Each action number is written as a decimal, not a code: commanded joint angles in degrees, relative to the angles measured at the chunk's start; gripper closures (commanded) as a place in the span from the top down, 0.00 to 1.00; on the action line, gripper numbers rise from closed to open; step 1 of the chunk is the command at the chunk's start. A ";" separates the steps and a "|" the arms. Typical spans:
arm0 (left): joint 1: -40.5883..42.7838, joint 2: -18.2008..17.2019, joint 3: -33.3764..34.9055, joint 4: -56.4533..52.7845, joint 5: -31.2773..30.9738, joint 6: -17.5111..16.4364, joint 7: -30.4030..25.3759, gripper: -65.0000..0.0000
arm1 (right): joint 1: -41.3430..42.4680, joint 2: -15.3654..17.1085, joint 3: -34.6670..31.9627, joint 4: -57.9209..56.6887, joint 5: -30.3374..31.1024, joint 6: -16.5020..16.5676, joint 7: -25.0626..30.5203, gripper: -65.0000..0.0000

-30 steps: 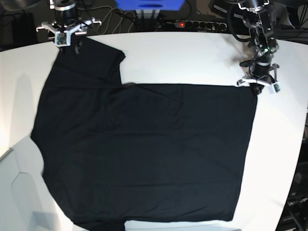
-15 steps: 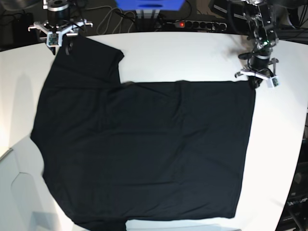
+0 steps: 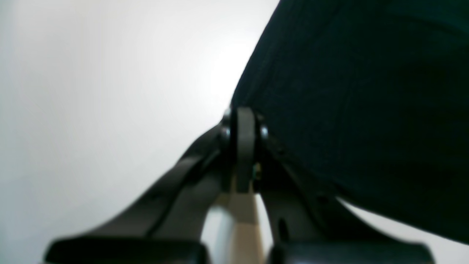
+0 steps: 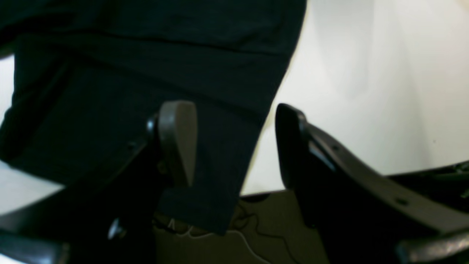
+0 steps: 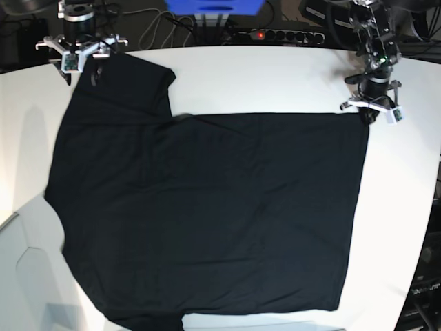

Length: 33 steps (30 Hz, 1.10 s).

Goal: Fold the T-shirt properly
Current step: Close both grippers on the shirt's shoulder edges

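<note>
While the left gripper (image 5: 372,114) pinches the T-shirt (image 5: 207,214) corner, the right gripper (image 4: 234,146), jaws spread around the sleeve edge, should close squarely before any lift.

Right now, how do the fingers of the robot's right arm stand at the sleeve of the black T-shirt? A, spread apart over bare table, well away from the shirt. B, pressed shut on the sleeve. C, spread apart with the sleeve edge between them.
C: in the right wrist view the two fingers stand wide apart, and the sleeve edge of the T-shirt runs down through the gap between them, unpinched.
</note>
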 commanded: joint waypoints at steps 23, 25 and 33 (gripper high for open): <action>0.67 -0.81 -0.36 0.71 0.22 0.20 0.29 0.00 | 12.52 -0.36 5.14 -15.64 -0.01 0.84 -4.68 0.54; 0.67 -0.81 -0.36 0.71 0.22 0.20 0.29 0.00 | 13.31 -0.45 5.05 -16.95 -0.01 0.93 -4.68 0.54; 0.67 -0.81 -0.36 0.71 0.31 0.20 0.29 0.00 | 14.02 -0.45 5.05 -20.56 -0.01 4.18 -4.68 0.44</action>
